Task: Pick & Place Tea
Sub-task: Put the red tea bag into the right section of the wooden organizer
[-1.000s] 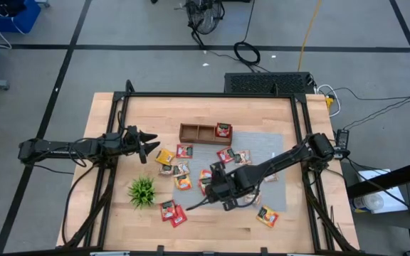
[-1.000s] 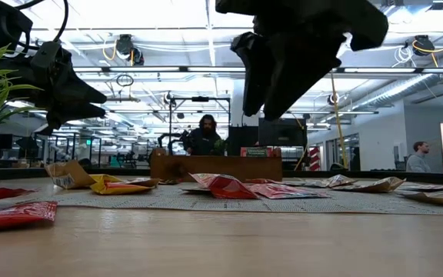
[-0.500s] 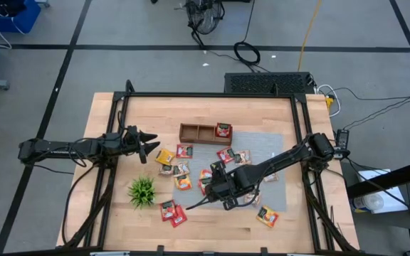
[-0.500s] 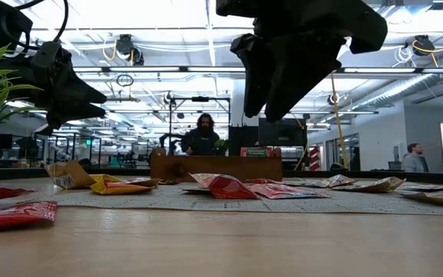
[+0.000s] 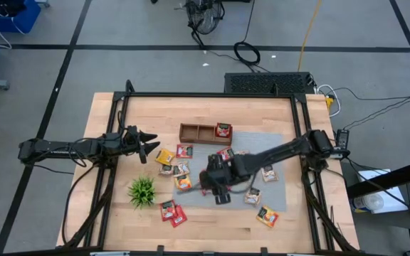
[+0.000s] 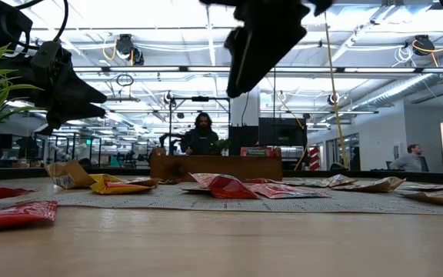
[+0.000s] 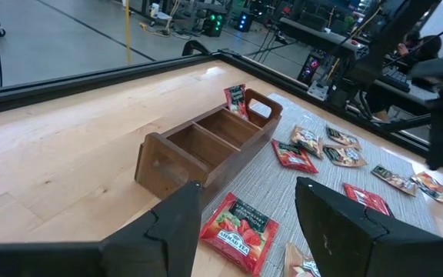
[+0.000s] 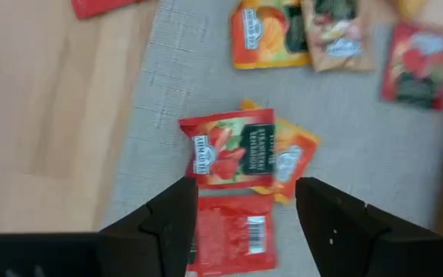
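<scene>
Several small tea packets lie flat on the grey mat (image 5: 272, 146) and the wooden table, among them a red strawberry one (image 8: 229, 156) on top of an orange one (image 8: 292, 163), with another red one (image 8: 229, 235) beside them. One packet (image 5: 223, 130) stands in the right compartment of the wooden tray (image 5: 194, 133). My right gripper (image 5: 216, 183) hangs open above the strawberry packet, pointing steeply down, clear of it. My left gripper (image 5: 150, 145) waits open and level at the table's left, facing the tray (image 7: 206, 142).
A small green plant in a white pot (image 5: 142, 190) stands near the front left. Two red packets (image 5: 173, 213) lie on bare wood near the front edge, and one more (image 5: 267, 215) at the front right. A black frame (image 5: 212, 95) borders the table. People show in the room beyond.
My right gripper has risen and swung toward the table's far edge and a little left, rolling about its own axis, and now hangs over the packets in the middle of the mat. It has stayed open. The packets have not moved.
</scene>
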Robot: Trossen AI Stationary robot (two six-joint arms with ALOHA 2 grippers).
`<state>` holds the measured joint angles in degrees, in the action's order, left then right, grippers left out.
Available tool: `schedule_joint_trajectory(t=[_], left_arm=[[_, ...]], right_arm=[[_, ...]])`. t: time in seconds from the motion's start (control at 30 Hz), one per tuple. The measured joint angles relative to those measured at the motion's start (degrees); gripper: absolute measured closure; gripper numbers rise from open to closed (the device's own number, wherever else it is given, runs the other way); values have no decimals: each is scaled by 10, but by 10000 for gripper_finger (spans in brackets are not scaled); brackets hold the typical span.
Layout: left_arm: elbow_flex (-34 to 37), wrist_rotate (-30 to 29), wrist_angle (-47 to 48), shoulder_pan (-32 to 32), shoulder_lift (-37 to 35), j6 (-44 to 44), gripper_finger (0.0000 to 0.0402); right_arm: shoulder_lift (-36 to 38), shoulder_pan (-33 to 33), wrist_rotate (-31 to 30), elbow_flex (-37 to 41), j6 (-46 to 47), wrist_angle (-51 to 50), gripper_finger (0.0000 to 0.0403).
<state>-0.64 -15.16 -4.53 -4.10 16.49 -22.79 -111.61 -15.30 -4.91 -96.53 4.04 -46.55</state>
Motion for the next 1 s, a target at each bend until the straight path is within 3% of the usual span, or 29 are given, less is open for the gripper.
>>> schedule_joint_trajectory(t=[0.33,0.57,1.0], left_arm=[[0,0,0,0,0,0,190],[0,0,0,0,0,0,190],[0,0,0,0,0,0,190]], right_arm=[[0,78,176,0,-27,32,198],[-13,116,243,-1,-48,64,199],[-65,145,280,-1,-96,78,200]])
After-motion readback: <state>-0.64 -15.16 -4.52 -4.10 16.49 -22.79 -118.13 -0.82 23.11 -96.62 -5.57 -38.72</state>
